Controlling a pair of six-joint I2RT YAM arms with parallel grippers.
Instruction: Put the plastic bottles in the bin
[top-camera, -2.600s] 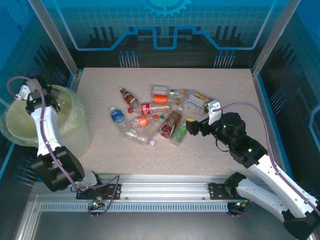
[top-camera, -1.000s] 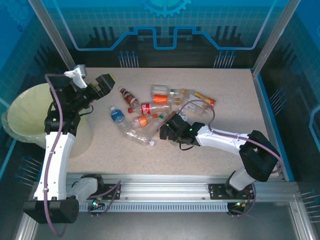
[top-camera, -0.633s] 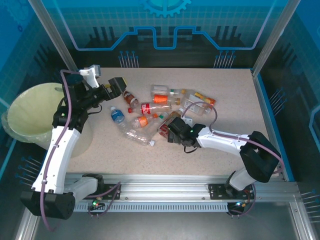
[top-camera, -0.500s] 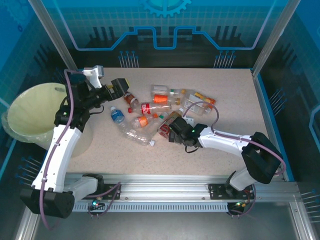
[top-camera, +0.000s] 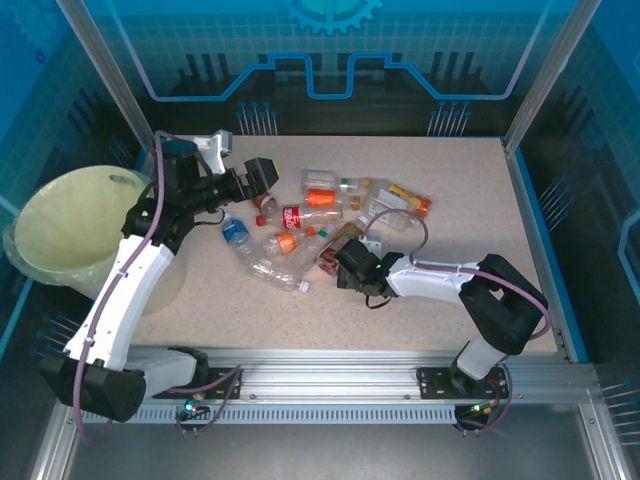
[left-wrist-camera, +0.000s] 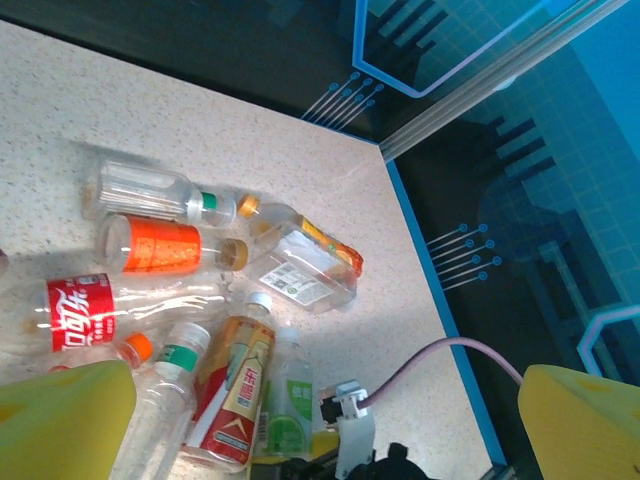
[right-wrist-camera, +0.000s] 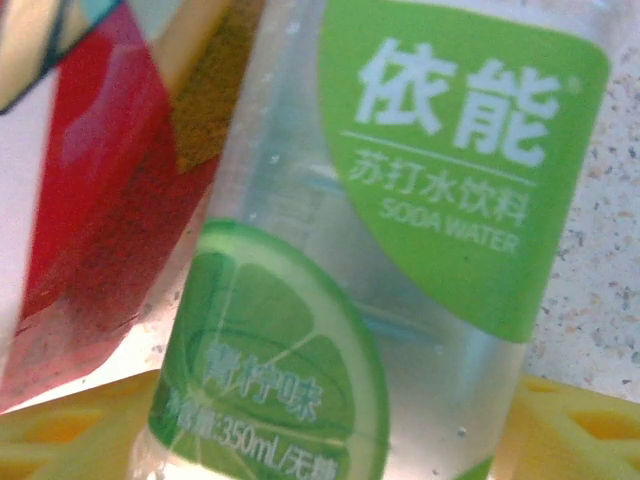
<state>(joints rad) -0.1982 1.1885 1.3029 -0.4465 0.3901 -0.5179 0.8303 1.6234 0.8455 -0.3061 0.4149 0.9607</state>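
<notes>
Right gripper (top-camera: 347, 272) is straddling the green-label bottle (right-wrist-camera: 400, 250) at the near edge of the plastic bottles (top-camera: 300, 216), all lying mid-bench (top-camera: 450, 180); bin (top-camera: 60, 230) is sitting far left.
Left gripper (top-camera: 256, 180) is hanging wide open over them, probably staging its own pick. I'm not seeing whether the right one is clamping: fingers (right-wrist-camera: 60, 440) are cropped in the wrist view.

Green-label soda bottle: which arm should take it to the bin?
Right. The right gripper is down at the pile with the green-label bottle between its yellow fingers; the left gripper hangs open above the pile's far left, away from it.
</notes>
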